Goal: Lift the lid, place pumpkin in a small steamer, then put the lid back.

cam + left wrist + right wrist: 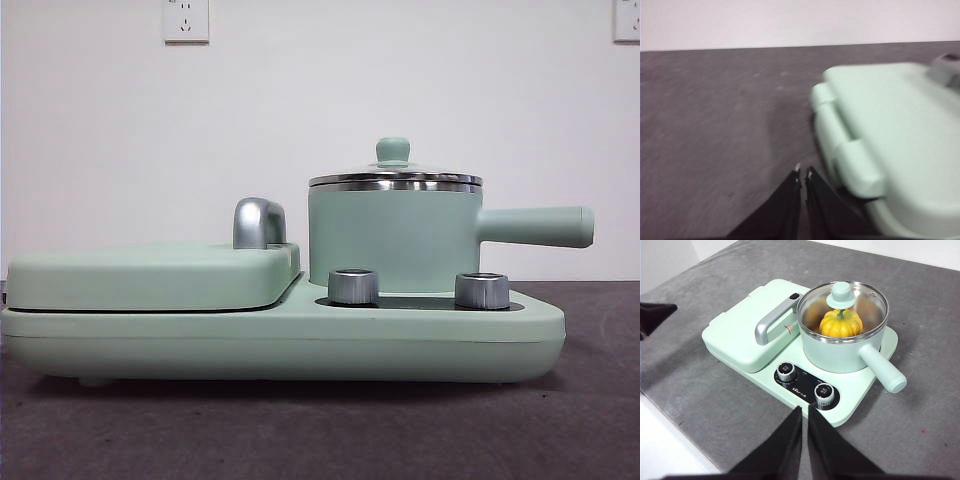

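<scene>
The small steamer (850,352) is a mint-green pot with a long side handle, standing on the cooker; it also shows in the front view (395,240). The glass lid (842,305) with its mint knob rests on the pot, also seen in the front view (394,175). The yellow-orange pumpkin (841,324) sits inside the pot under the lid. My right gripper (804,411) is shut and empty, held high above the table in front of the cooker. My left gripper (803,172) is shut and empty, low over the grey table beside the griddle cover (890,130).
The mint-green cooker base (300,345) carries a flat griddle cover (747,330) with a silver handle (771,322) and two steel dials (786,371) (824,392). The grey table (920,405) ends at a white wall (320,90). A dark arm part (655,315) shows at one edge.
</scene>
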Motion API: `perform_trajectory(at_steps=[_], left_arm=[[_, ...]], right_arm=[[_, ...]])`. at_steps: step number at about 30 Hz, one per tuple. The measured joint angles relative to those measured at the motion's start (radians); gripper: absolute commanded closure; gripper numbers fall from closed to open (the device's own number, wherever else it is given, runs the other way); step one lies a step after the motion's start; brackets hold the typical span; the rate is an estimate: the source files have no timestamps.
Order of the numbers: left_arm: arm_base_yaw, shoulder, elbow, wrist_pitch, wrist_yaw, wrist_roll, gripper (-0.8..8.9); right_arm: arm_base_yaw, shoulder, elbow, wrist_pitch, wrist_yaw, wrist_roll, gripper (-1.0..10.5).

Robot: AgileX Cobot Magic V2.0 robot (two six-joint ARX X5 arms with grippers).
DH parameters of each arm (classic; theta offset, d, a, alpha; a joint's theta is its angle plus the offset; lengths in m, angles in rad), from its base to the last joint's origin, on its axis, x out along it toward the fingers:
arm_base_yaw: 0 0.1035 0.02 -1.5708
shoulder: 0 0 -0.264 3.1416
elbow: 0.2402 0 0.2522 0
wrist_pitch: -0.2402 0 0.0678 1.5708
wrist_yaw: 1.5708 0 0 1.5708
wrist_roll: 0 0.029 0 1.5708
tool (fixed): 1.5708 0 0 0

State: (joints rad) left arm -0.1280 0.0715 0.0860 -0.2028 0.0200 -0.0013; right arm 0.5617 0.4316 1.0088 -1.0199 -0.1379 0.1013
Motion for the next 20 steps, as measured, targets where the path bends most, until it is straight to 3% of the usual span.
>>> perform_trajectory(at_steps=[11, 20], left_arm=[[0.098, -0.068, -0.054, 0.021, -0.022, -0.002, 7.94], [0.099, -0.068, -0.054, 0.021, -0.022, -0.002, 7.94]], right_arm=[[0.0, 0.0, 0.0, 0.0, 0.0, 0.0, 9.3], [0.0, 0.0, 0.0, 0.0, 0.0, 0.0, 9.3]])
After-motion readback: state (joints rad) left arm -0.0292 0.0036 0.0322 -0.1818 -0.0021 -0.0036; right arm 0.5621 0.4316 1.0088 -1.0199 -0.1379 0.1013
